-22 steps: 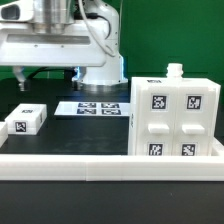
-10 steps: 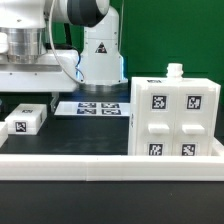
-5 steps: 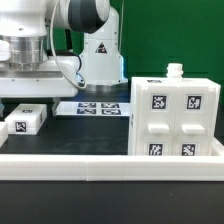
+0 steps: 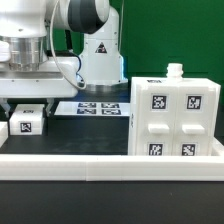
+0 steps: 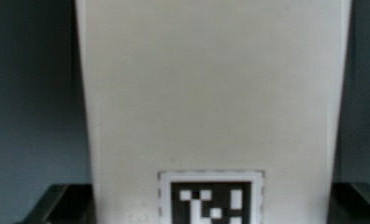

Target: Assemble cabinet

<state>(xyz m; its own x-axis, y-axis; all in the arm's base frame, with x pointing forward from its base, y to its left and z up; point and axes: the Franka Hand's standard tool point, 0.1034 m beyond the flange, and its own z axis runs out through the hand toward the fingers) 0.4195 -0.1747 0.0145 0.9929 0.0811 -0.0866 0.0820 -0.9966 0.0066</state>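
Your gripper (image 4: 27,112) straddles small tagged block (image 4: 26,124), fingers flanking sides for squared pickup; cannot tell if clamped; cabinet (image 4: 176,115) well apart from it

Black table (image 4: 95,128) with cabinet (image 4: 175,118), marker board (image 4: 98,107)

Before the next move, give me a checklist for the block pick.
1. The gripper straddles the block: ok, per wrist view.
2. Jaws shut on the block: cannot tell.
3. The block's tag is readable: ok.
4. The cabinet stands upright, apart from the block: ok.
5. The marker board lies apart from the block: ok.
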